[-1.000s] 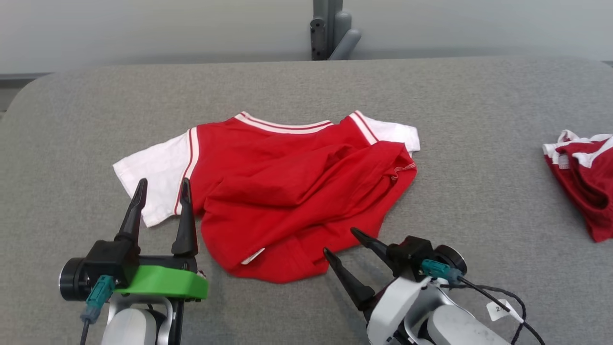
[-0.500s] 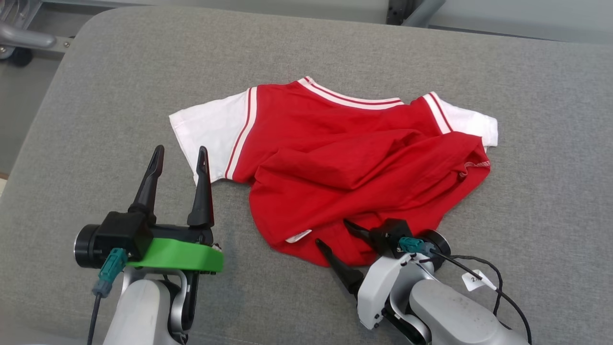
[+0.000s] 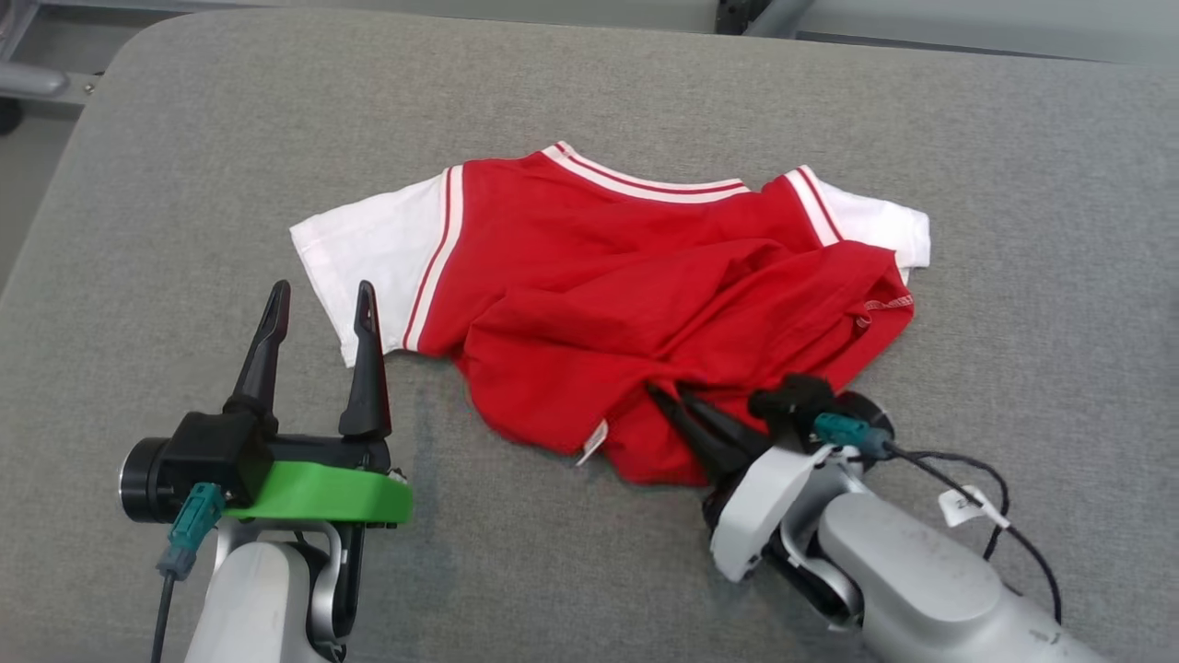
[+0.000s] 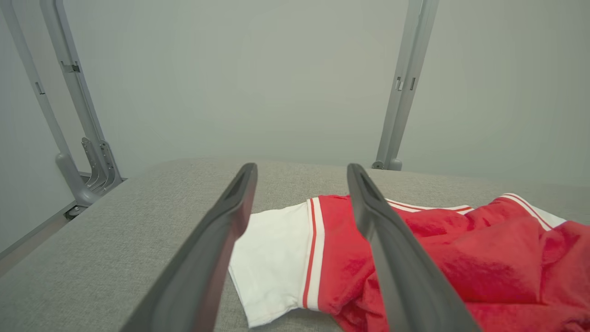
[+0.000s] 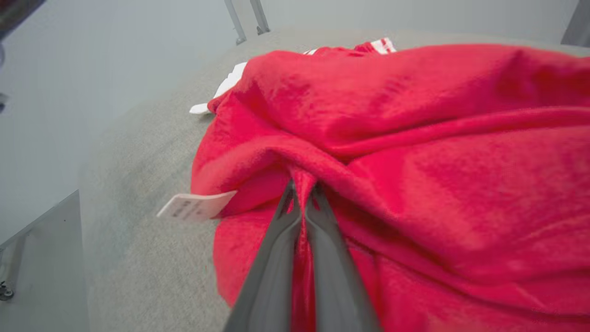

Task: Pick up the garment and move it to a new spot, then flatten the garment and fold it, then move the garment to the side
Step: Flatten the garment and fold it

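Note:
The garment (image 3: 599, 276) is a red shirt with white sleeves and a striped collar, lying crumpled on the grey table (image 3: 184, 138). My right gripper (image 3: 668, 398) is at its near hem, shut on a pinched fold of red cloth; the right wrist view shows the garment (image 5: 415, 138) bunched between the closed fingers (image 5: 302, 193), with a white label (image 5: 196, 206) just to their left. My left gripper (image 3: 318, 299) stands open near the white left sleeve (image 3: 355, 244), its fingertips just short of the sleeve edge. In the left wrist view the sleeve (image 4: 272, 258) lies between the spread fingers (image 4: 230, 216).
The table's rounded left edge (image 3: 55, 184) drops to the floor beyond. Grey metal frame posts (image 4: 401, 92) stand behind the table. A cable with a white tag (image 3: 963, 505) trails from my right wrist.
My right gripper pushed forward into the garment's near hem and closed on a fold of cloth, bunching it. The head camera shifted, so the whole picture moved. The left gripper stayed open.

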